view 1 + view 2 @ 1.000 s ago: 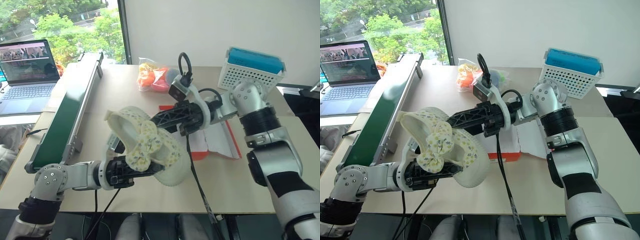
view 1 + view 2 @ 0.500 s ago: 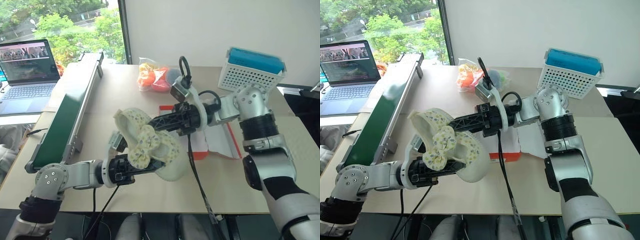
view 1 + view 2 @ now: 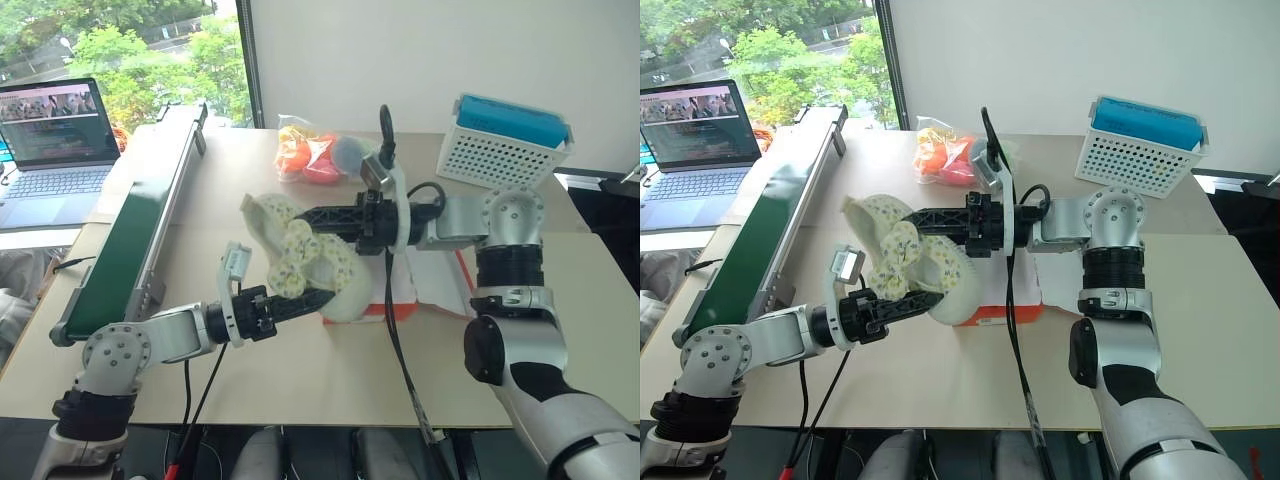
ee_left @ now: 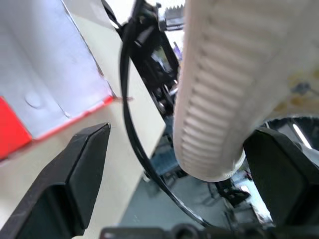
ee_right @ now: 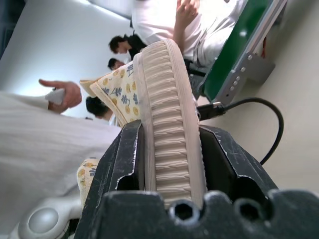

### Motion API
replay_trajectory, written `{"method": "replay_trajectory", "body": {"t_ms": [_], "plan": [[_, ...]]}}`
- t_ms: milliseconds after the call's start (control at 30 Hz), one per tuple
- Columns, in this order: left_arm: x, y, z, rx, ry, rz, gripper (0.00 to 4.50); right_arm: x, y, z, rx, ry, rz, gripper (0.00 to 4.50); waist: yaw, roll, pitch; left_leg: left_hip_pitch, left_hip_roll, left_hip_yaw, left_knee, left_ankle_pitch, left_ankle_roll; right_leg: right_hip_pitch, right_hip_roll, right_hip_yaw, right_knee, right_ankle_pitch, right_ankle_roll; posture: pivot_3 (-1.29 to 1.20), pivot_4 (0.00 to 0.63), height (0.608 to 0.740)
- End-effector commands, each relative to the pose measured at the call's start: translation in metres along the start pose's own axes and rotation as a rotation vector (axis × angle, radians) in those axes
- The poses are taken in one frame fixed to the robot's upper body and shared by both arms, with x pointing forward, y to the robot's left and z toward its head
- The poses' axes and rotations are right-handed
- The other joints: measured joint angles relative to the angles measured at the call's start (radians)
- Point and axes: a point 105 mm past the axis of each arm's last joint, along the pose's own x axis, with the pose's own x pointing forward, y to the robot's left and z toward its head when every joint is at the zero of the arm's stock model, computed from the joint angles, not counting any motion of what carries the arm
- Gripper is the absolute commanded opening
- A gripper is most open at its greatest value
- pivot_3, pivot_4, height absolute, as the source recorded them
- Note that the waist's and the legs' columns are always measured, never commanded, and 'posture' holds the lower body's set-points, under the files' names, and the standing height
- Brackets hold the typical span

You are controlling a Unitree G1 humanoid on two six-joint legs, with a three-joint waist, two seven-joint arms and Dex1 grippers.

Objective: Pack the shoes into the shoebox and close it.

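A cream shoe (image 3: 330,280) with a speckled flower pattern and a bow hangs tilted above the near left edge of the red-orange shoebox (image 3: 1005,314). The box lies open on the table, white inside. My right gripper (image 3: 302,214) reaches in from the right and is shut on the shoe's ribbed sole rim (image 5: 167,124). Just below the shoe, my left gripper (image 3: 288,302) is open. Its fingers (image 4: 84,164) stand wide apart on either side of the pale sole (image 4: 219,99).
A white perforated basket with a blue top (image 3: 505,140) stands at the back right, and a bag of orange and pink round things (image 3: 315,155) at the back middle. A long green panel (image 3: 130,230) and a laptop (image 3: 55,150) are on the left. A black cable (image 3: 400,350) hangs from the right wrist.
My right gripper has shut on the shoe's sole and my left gripper has let go and opened. The shoe has moved away from me, to above the box's edge.
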Motion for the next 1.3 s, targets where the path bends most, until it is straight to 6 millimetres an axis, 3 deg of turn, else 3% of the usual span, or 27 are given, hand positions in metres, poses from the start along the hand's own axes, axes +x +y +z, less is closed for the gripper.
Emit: {"method": "replay_trajectory", "body": {"t_ms": [33, 133, 200, 267, 433, 500, 567, 767, 1000, 1300], "plan": [[-0.004, -0.009, 0.0, 0.076, -0.015, 0.012, 4.2, -0.011, 0.005, 0.024, -0.023, -0.148, -0.009, 1.75, -0.001, 0.0, 0.0, 0.0, 0.0, 0.0, 0.0, 0.0, 0.0, 0.0, 0.0, 0.0, 0.0, 0.0, 0.0, 0.0, 0.15, 0.74], [-0.013, -0.008, -0.007, 0.131, 0.01, 0.059, 4.2, -0.026, -0.007, 0.044, -0.022, -0.255, -0.137, 1.75, -0.002, 0.0, 0.0, 0.0, 0.0, 0.0, 0.0, 0.0, 0.0, 0.0, 0.0, 0.0, 0.0, 0.0, 0.0, 0.0, 0.15, 0.74], [-0.024, -0.002, -0.015, 0.242, 0.067, 0.146, 4.2, -0.048, -0.029, 0.061, -0.026, -0.335, -0.373, 1.75, -0.004, 0.0, 0.0, 0.0, 0.0, 0.001, 0.0, 0.0, 0.0, 0.0, 0.0, 0.0, 0.0, 0.0, 0.0, 0.0, 0.15, 0.74], [-0.032, 0.002, -0.015, 0.396, 0.12, 0.222, 4.2, -0.063, -0.038, 0.066, -0.05, -0.346, -0.505, 1.75, 0.001, 0.0, 0.0, -0.001, -0.001, 0.001, 0.0, 0.0, 0.0, 0.0, 0.0, 0.0, -0.001, 0.0, 0.0, 0.0, 0.15, 0.74], [-0.04, 0.017, 0.009, 0.989, 0.225, 0.382, 4.2, -0.093, -0.065, 0.062, -0.101, -0.336, -0.812, 1.75, 0.004, 0.001, 0.0, -0.001, -0.001, 0.003, -0.001, 0.0, 0.001, -0.001, 0.001, 0.001, -0.008, 0.0, 0.0, 0.0, 0.15, 0.74], [-0.04, 0.015, 0.026, 1.116, 0.175, 0.391, 4.2, -0.099, -0.072, 0.054, -0.098, -0.338, -0.885, 1.75, 0.002, 0.001, 0.0, -0.001, -0.001, 0.004, -0.002, 0.001, 0.001, -0.001, 0.001, 0.002, -0.008, 0.0, 0.0, 0.0, 0.15, 0.74], [-0.037, 0.012, 0.036, 1.16, 0.112, 0.378, 4.2, -0.099, -0.077, 0.045, -0.108, -0.345, -0.936, 1.75, 0.004, 0.001, 0.0, -0.001, 0.0, 0.005, -0.004, 0.001, 0.001, -0.002, 0.0, 0.002, -0.006, 0.0, 0.0, 0.0, 0.15, 0.74], [-0.023, 0.005, 0.039, 1.202, 0.035, 0.311, 4.2, -0.112, -0.098, 0.024, -0.12, -0.455, -1.139, 1.75, 0.004, 0.001, 0.0, -0.003, 0.001, 0.005, -0.003, 0.001, 0.001, -0.003, 0.0, 0.002, -0.004, 0.001, 0.001, 0.0, 0.15, 0.74], [-0.013, 0.007, 0.034, 1.192, 0.067, 0.237, 4.2, -0.133, -0.102, 0.026, -0.165, -0.559, -1.311, 1.75, 0.004, 0.001, 0.0, -0.003, 0.0, 0.005, -0.002, 0.001, 0.004, -0.002, 0.0, 0.002, -0.004, 0.003, 0.002, 0.0, 0.15, 0.74], [-0.005, 0.004, 0.036, 1.195, 0.065, 0.195, 4.2, -0.123, -0.103, 0.015, -0.198, -0.513, -1.337, 1.75, -0.001, 0.001, 0.0, -0.003, 0.0, 0.005, -0.002, 0.002, 0.003, -0.002, 0.001, 0.002, -0.004, 0.004, 0.002, 0.0, 0.15, 0.74]]}}
